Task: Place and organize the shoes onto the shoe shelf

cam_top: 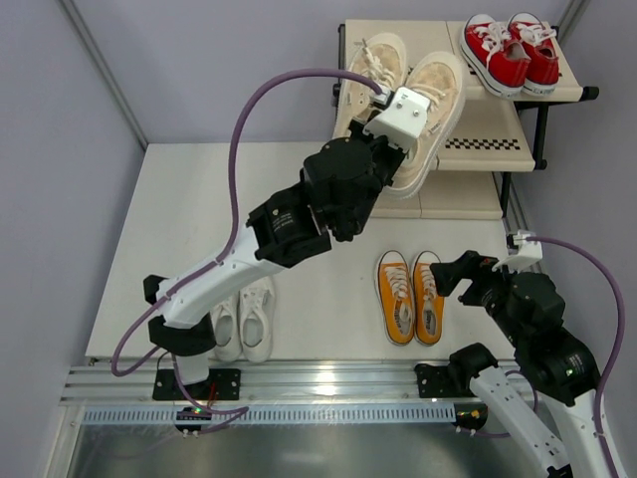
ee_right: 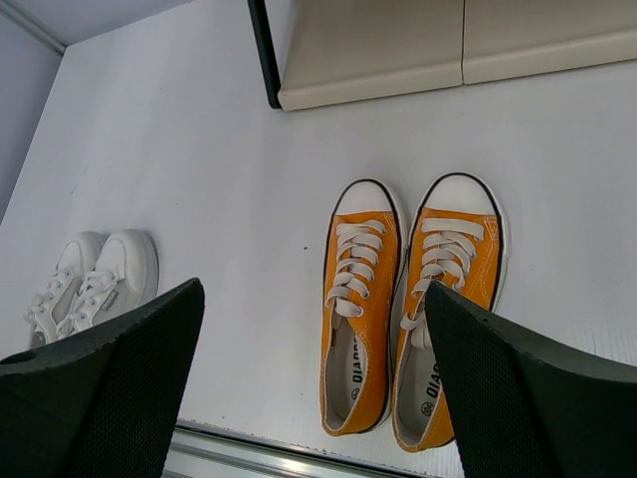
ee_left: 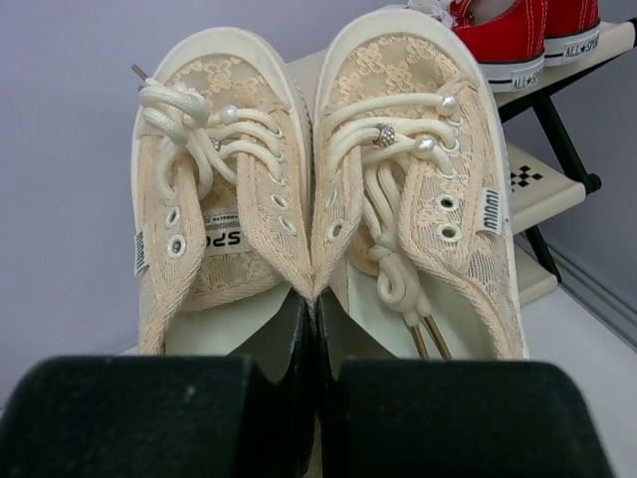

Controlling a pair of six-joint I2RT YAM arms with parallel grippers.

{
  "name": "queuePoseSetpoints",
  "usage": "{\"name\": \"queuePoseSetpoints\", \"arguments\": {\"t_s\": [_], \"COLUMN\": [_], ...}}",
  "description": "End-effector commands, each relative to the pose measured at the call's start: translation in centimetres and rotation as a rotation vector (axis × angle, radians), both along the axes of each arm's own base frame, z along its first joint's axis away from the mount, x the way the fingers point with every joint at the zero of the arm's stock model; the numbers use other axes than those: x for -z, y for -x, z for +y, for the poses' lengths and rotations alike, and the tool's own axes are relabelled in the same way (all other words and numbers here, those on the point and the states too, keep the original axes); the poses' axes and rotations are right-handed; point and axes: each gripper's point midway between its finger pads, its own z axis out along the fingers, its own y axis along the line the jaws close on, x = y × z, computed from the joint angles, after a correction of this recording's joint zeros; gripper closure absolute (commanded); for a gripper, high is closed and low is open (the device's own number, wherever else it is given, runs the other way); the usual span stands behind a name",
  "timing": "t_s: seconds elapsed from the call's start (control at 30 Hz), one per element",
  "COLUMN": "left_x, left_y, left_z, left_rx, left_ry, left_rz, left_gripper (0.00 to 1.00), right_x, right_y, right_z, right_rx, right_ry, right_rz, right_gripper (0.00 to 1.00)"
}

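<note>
The left wrist view shows what the top view hides: the left end effector (ee_left: 317, 344) has its fingers pressed together on the two inner walls of the cream-beige pair (ee_left: 398, 199), which is raised just ahead of it, close to the shoe shelf (cam_top: 483, 144). The red pair (cam_top: 513, 50) stands on the top tier, to its right. I see the right end effector (ee_right: 314, 299) spread wide, holding nothing, above the orange pair (ee_right: 438, 299). Bare worktop (ee_right: 199, 149) lies around this pair up to the shelf's bottom edge ahead. The white pair (ee_right: 95, 289) is well to its left.
</note>
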Motion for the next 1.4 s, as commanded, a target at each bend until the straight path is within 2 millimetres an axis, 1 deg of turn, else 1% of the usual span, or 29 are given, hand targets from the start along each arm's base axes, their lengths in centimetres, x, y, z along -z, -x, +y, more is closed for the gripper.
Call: {"name": "queuePoseSetpoints", "arguments": {"t_s": [0.0, 0.03, 0.07, 0.1, 0.13, 0.17, 0.2, 0.23, 0.27, 0.3, 0.33, 0.37, 0.4, 0.47, 0.5, 0.53, 0.57, 0.6, 0.63, 0.73, 0.8, 0.93, 0.97, 1.03, 1.07, 1.17, 1.27, 1.3, 1.37], "left_x": [-7.1, -7.1, -4.2, -3.0, -2.7, -1.5, 2.5, 4.1, 4.4, 9.1, 10.7, 12.2, 15.7, 18.8, 19.5, 22.6, 23.6, 24.3, 26.3, 28.8, 30.2, 33.8, 35.5, 37.2, 39.2, 41.8, 42.2, 42.9, 42.5], "left_y": [1.1, 1.7, 1.6, 1.8, 2.7, 3.2, 3.4, 3.9, 4.7, 4.7, 5.0, 5.3, 5.5, 5.8, 6.0, 6.0, 6.0, 5.9, 5.9, 5.4, 5.3, 5.2, 5.3, 5.4, 5.5, 6.2, 7.5, 8.2, 8.9], "left_z": [5.5, 6.9, 6.1, 6.2, 8.4, 8.5, 8.1, 8.4, 10.7, 10.4, 10.9, 12.6, 12.6, 13.1, 13.3, 13.5, 13.4, 12.7, 12.6, 11.0, 10.2, 7.5, 6.5, 5.6, 4.9, 3.3, 0.8, -0.1, -1.8], "left_rx": [-0.045, -0.044, -0.046, -0.048, -0.062, -0.06, -0.078, -0.085, -0.118, -0.15, -0.165, -0.196, -0.217, -0.228, -0.226, -0.246, -0.248, -0.237, -0.246, -0.252, -0.258, -0.245, -0.241, -0.237, -0.239, -0.224, -0.167, -0.152, -0.124], "left_ry": [0.247, 0.298, 0.248, 0.247, 0.278, 0.329, 0.276, 0.281, 0.375, 0.298, 0.306, 0.314, 0.323, 0.334, 0.401, 0.36, 0.361, 0.407, 0.38, 0.384, 0.367, 0.343, 0.344, 0.337, 0.311, 0.328, 0.353, 0.344, 0.376], "left_rz": [-0.086, -0.051, -0.006, 0.023, 0.053, 0.099, 0.147, 0.174, 0.206, 0.241, 0.261, 0.282, 0.327, 0.363, 0.383, 0.395, 0.398, 0.4, 0.406, 0.405, 0.415, 0.467, 0.494, 0.521, 0.549, 0.603, 0.621, 0.635, 0.653], "left_gripper": [1.0, 1.0, 1.0, 1.0, 1.0, 1.0, 1.0, 1.0, 1.0, 1.0, 1.0, 1.0, 1.0, 1.0, 1.0, 1.0, 1.0, 1.0, 1.0, 1.0, 1.0, 1.0, 1.0, 1.0, 1.0, 1.0, 1.0, 1.0, 1.0], "right_x": [-0.8, -0.8, -0.8, -1.0, -1.1, -1.0, -1.2, -1.3, -1.3, -1.5, -1.5, -1.6, -1.8, -1.6, -1.4, -1.2, -1.2, -0.7, -0.5, 0.0, 0.4, 0.8, 0.9, 1.2, 1.4, 1.7, 2.0, 2.2, 2.4], "right_y": [-0.5, -0.5, -0.5, -0.4, -0.4, -0.3, -0.2, -0.1, 0.0, 0.0, 0.1, 0.2, 0.2, 0.1, 0.0, 0.0, -0.1, -0.4, -0.2, -0.5, -0.5, -0.3, -0.3, -0.1, -0.2, -0.4, -0.8, -1.0, -1.6], "right_z": [0.2, 0.2, 0.1, 0.1, 0.0, -0.1, -0.2, -0.3, -0.5, -0.7, -0.7, -0.8, -0.7, -0.6, -0.4, 0.1, 0.5, 1.0, 1.7, 2.6, 2.8, 2.8, 2.8, 3.3, 3.3, 3.3, 3.3, 3.4, 2.9], "right_rx": [-0.013, -0.013, -0.009, -0.007, -0.004, 0.002, 0.005, 0.008, 0.017, 0.025, 0.029, 0.031, 0.029, 0.029, 0.024, -0.001, -0.014, -0.03, -0.068, -0.099, -0.104, -0.1, -0.097, -0.129, -0.126, -0.125, -0.118, -0.12, -0.084], "right_ry": [0.008, 0.01, 0.012, 0.012, 0.01, 0.012, 0.011, 0.012, 0.01, 0.009, 0.007, 0.003, -0.003, -0.008, -0.016, -0.021, -0.031, -0.034, -0.047, -0.069, -0.075, -0.087, -0.089, -0.095, -0.092, -0.079, -0.066, -0.064, -0.052], "right_rz": [-0.036, -0.035, -0.034, -0.035, -0.039, -0.035, -0.039, -0.041, -0.041, -0.044, -0.045, -0.048, -0.051, -0.043, -0.036, -0.026, -0.026, -0.005, 0.004, 0.024, 0.036, 0.046, 0.048, 0.064, 0.067, 0.077, 0.084, 0.089, 0.084], "right_gripper": [0.09, 0.09, 0.08, 0.09, 0.08, 0.08, 0.08, 0.09, 0.08, 0.09, 0.08, 0.09, 0.09, 0.08, 0.09, 0.08, 0.09, 0.09, 0.09, 0.09, 0.09, 0.09, 0.09, 0.09, 0.09, 0.09, 0.09, 0.09, 0.09]}}
